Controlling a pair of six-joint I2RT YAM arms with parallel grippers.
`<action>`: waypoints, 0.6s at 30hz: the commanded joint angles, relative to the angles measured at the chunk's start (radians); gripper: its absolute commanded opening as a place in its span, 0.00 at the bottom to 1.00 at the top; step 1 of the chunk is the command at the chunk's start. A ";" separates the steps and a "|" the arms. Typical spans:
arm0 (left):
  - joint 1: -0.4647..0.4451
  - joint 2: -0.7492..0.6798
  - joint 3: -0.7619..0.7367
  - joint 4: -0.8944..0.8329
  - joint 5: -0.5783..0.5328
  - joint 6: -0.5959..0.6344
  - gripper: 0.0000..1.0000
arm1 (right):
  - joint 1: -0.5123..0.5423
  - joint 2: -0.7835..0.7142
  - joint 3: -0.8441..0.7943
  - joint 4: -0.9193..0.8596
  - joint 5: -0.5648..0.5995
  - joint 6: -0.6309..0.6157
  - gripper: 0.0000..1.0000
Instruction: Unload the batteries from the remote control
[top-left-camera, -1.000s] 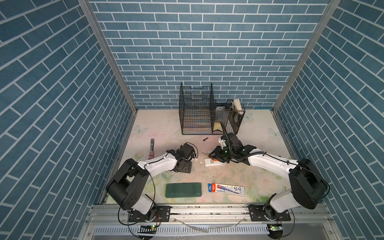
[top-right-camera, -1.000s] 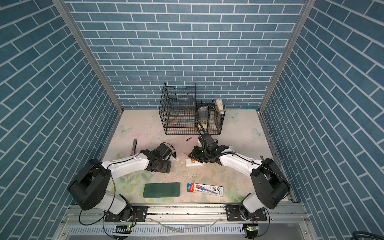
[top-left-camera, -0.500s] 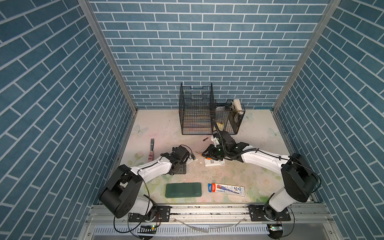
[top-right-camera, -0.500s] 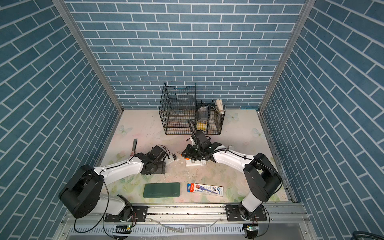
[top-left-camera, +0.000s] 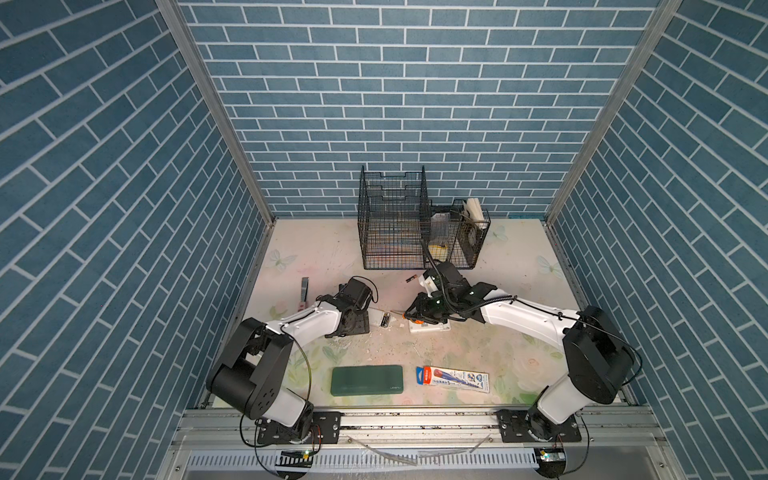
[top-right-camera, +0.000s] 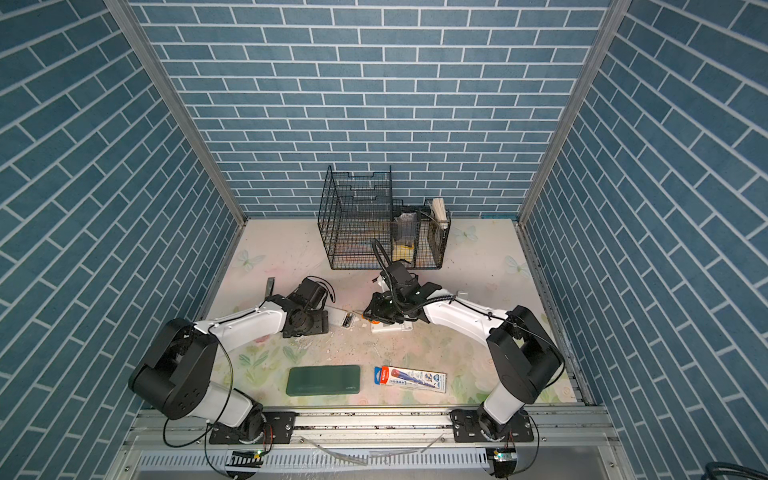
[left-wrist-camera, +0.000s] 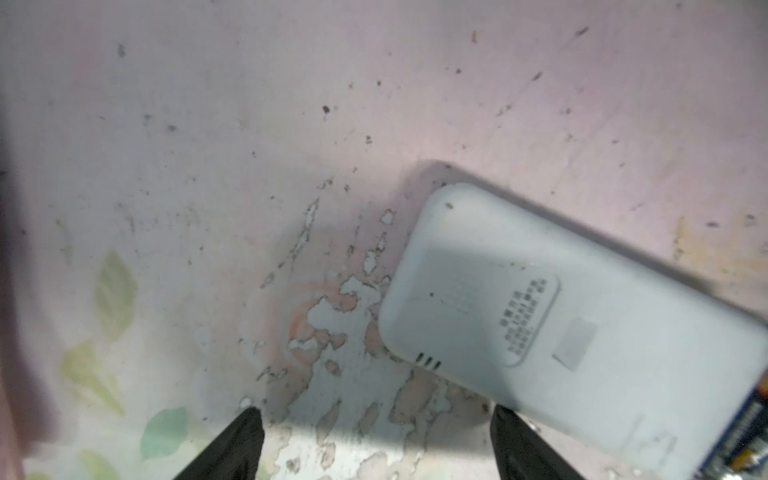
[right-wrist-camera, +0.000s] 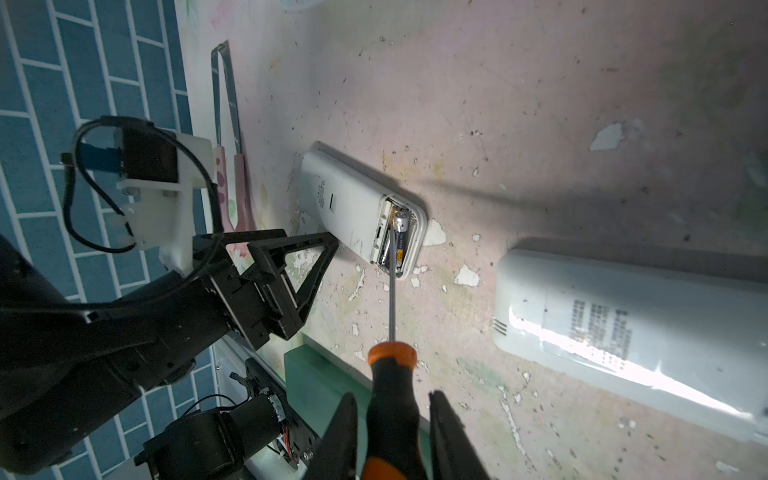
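Screwdriver (right-wrist-camera: 390, 376) sat clamped in the right gripper (right-wrist-camera: 392, 415), tip just short of a battery (right-wrist-camera: 400, 241) in the remote (right-wrist-camera: 340, 195); left gripper (left-wrist-camera: 374, 415) gaped wide, empty, alongside.

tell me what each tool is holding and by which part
The right tool grips the screwdriver by its black-and-orange handle. The left tool is open and holds nothing.

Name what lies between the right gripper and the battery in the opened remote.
Right wrist view: the screwdriver clamped in the right gripper, its shaft spanning the tabletop toward the battery in the remote.
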 joint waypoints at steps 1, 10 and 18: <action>0.003 -0.064 0.005 0.002 0.051 0.006 0.86 | 0.001 -0.024 0.032 -0.021 -0.032 -0.025 0.00; 0.030 -0.133 0.026 0.031 0.135 0.014 0.83 | 0.001 -0.042 -0.035 0.030 -0.059 0.006 0.00; 0.090 -0.054 0.032 0.168 0.215 0.013 0.81 | 0.003 -0.033 -0.064 0.045 -0.072 0.015 0.00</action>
